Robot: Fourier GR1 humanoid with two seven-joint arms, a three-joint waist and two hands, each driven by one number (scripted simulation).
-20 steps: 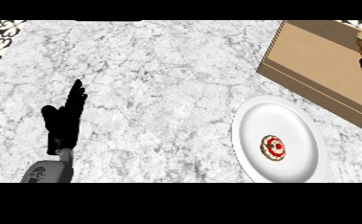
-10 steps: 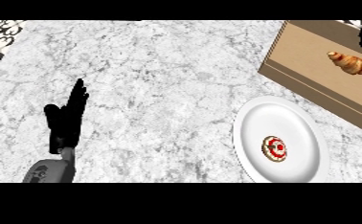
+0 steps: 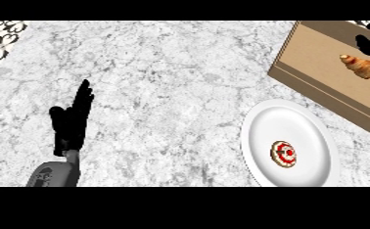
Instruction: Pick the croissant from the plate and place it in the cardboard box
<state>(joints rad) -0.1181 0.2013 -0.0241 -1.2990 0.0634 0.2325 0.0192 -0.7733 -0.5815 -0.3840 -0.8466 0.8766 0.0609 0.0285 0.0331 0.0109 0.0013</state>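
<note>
One croissant [image 3: 356,65] lies in the one cardboard box [image 3: 318,71]; one plate [image 3: 289,125] holds one small tart [image 3: 284,153]. Left robot hand [image 3: 71,123] rests released, fingers straight.

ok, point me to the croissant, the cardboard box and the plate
croissant [image 3: 356,65], head view, middle of its brown body inside the box.
cardboard box [image 3: 307,57], head view, bare inner floor near the left wall.
plate [image 3: 278,123], head view, bare white surface above the small tart.
</note>
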